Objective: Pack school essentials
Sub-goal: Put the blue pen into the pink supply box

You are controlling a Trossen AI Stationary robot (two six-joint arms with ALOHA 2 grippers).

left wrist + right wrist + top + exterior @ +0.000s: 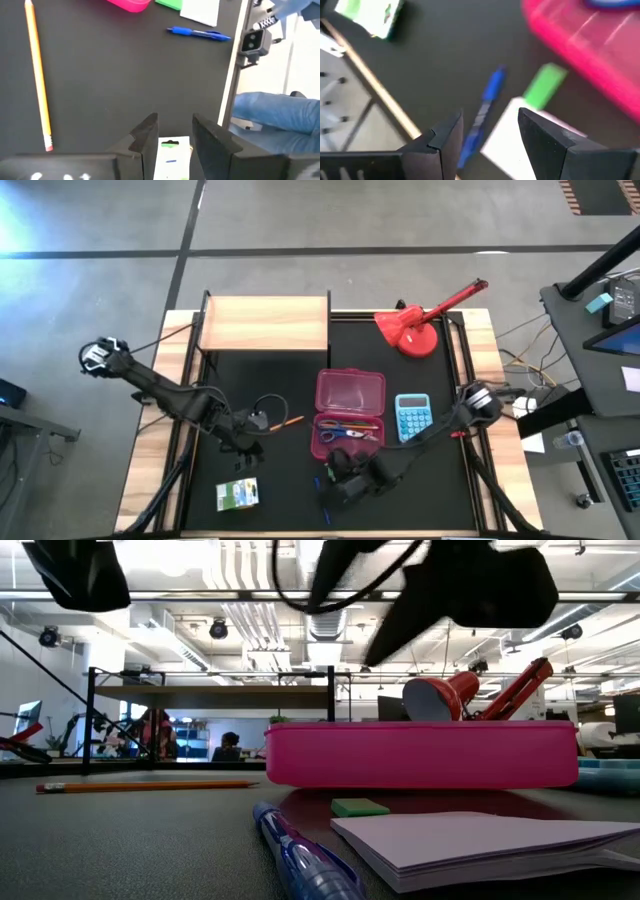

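The blue pen (482, 117) lies just under my right fingers (487, 145), spread and empty, beside the lilac sticky-note pad (520, 137) near the pink case (350, 412). It looks light, stiff and slick; I'd pinch mid-barrel. My left fingers (172, 142) hang spread over the green-and-white box (171, 157).

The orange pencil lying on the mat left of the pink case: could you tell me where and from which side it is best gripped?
Grip the orange pencil near the middle of its shaft, coming straight down from above with the fingers across its length. It lies flat and alone on the black mat, clear of the pink case, so both long sides are free. The left gripper, open nearby, seems best placed.
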